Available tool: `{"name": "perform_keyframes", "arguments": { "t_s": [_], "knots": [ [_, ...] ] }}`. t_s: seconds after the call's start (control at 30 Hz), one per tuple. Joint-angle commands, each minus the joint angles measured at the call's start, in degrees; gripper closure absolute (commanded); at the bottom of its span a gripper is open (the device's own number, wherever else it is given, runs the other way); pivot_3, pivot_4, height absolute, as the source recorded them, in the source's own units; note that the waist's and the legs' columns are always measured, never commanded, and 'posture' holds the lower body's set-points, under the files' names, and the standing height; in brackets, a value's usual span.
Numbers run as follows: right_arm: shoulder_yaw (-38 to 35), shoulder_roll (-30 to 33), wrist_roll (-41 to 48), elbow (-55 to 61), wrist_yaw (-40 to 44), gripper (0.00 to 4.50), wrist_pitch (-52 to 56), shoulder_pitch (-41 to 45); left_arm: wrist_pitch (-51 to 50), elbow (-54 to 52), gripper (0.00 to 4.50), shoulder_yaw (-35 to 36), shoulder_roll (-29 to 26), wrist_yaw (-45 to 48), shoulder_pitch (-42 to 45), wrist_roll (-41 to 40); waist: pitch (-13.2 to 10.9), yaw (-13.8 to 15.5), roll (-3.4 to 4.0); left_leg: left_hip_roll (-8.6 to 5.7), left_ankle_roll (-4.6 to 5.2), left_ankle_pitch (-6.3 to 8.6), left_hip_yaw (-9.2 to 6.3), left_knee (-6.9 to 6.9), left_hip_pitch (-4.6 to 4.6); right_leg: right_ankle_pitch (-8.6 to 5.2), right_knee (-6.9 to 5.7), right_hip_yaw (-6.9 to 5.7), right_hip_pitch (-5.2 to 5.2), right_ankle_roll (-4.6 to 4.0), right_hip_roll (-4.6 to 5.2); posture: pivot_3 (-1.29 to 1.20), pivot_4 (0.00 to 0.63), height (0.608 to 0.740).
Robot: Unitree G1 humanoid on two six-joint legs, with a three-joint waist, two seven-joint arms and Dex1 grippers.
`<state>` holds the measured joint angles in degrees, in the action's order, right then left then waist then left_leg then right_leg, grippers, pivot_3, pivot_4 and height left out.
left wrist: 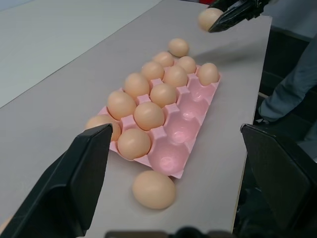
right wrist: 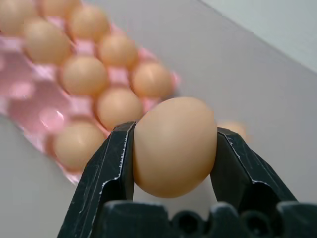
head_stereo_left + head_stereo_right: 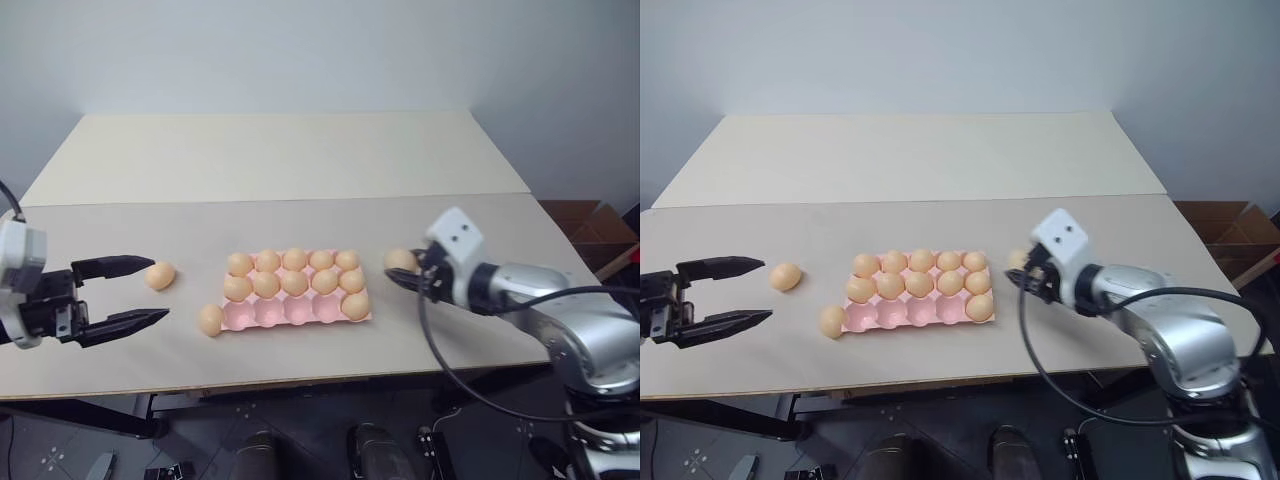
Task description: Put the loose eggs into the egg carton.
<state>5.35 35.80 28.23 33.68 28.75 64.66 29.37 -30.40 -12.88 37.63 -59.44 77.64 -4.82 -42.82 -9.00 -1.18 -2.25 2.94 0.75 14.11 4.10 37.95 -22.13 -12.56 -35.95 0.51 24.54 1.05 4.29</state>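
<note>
Beside the flat pale pink egg carton [image 3: 300, 312] on the beige counter [image 3: 300, 160], the right hand [image 2: 174, 148] is pinching a smooth tan-orange egg [image 2: 174, 146]; the left hand [image 3: 135, 293] is hanging spread

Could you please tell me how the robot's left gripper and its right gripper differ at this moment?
The left gripper stands wide open and empty, beside a loose tan-orange egg on the table; the right gripper is shut on a smooth tan-orange egg, right of the flat pale pink egg carton. Both have two black fingers.
</note>
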Motion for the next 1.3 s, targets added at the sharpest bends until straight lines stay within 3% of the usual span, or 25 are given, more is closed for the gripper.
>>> {"name": "perform_keyframes", "arguments": {
  "t_s": [0.03, 0.27, 0.5, 0.53, 0.73, 1.0, 1.17, 1.3],
  "knots": [
    [6.6, -4.2, -0.9, 0.3, -1.4, 2.54, -0.1, 2.9, -0.1, -1.4, 0.0, 2.7, -1.1, 0.2, -0.4, -0.5, 0.0, 0.1, 0.0, -0.01, 0.0, 0.0, 0.0, 0.0, -0.05, 0.05, -0.02, 0.0, 0.05, -0.07, 0.01, 0.0, 0.15, 0.74],
    [17.1, -5.6, -6.8, -2.3, -2.1, 2.54, -3.4, 2.6, -0.2, -1.9, 0.0, 3.4, -0.9, -0.4, -0.9, -0.6, 0.0, 0.7, -0.05, -0.13, 0.0, -0.01, 0.03, 0.01, -0.21, 0.06, 0.06, -0.02, 0.13, -0.1, 0.14, 0.0, 0.15, 0.74],
    [12.2, -6.4, -6.1, -1.1, -1.3, 0.16, -2.3, 3.7, -0.6, -2.3, 0.0, 3.7, -0.8, -0.5, -1.0, -0.6, 0.0, 0.4, -0.05, -0.07, -0.01, -0.01, 0.01, 0.01, -0.17, 0.07, -0.04, -0.03, 0.16, -0.1, 0.06, 0.0, 0.15, 0.74],
    [10.6, -5.7, -5.3, 0.0, -0.9, 0.03, -1.7, 3.7, -0.7, -2.4, 0.0, 3.6, -0.8, -0.6, -0.9, -0.7, 0.0, 0.4, -0.05, -0.07, -0.01, -0.01, 0.02, 0.01, -0.18, 0.07, -0.05, -0.02, 0.18, -0.1, 0.07, 0.0, 0.15, 0.74],
    [-3.1, 0.1, 1.9, 6.4, 4.1, 0.03, 0.6, 1.1, -0.3, -2.0, 0.0, 2.5, -0.1, -1.0, -0.7, -0.4, 0.0, 0.6, -0.05, -0.08, -0.01, -0.01, 0.02, 0.01, -0.21, 0.07, -0.01, -0.03, 0.19, -0.08, 0.09, 0.0, 0.15, 0.74],
    [-24.8, 13.4, 3.2, 0.1, 18.7, 0.03, -14.8, -15.5, 0.4, -0.3, 0.0, 1.5, 0.5, -1.0, -0.4, 0.2, 0.0, 0.9, -0.06, -0.09, -0.01, 0.0, 0.03, 0.01, -0.14, -0.08, 0.09, -0.04, 0.06, -0.06, 0.09, 0.0, 0.15, 0.74],
    [-30.7, 15.9, 0.9, -1.4, 23.8, 0.03, -24.0, -27.8, 0.3, 0.0, 0.0, 2.0, 0.7, -1.2, -0.7, 0.3, 0.0, 0.8, -0.06, -0.08, 0.0, 0.0, 0.02, 0.0, -0.08, -0.13, 0.08, -0.02, 0.0, 0.1, 0.08, 0.0, 0.15, 0.74],
    [-30.7, 14.7, -0.2, -0.9, 22.7, 0.03, -26.7, -32.8, 0.3, -0.2, 0.0, 2.2, 1.0, -1.4, -1.2, 0.3, 0.0, 0.5, -0.06, -0.06, 0.0, 0.0, 0.03, 0.01, 0.06, -0.24, 0.07, 0.01, -0.12, 0.21, 0.08, 0.0, 0.15, 0.74]
  ]
}}
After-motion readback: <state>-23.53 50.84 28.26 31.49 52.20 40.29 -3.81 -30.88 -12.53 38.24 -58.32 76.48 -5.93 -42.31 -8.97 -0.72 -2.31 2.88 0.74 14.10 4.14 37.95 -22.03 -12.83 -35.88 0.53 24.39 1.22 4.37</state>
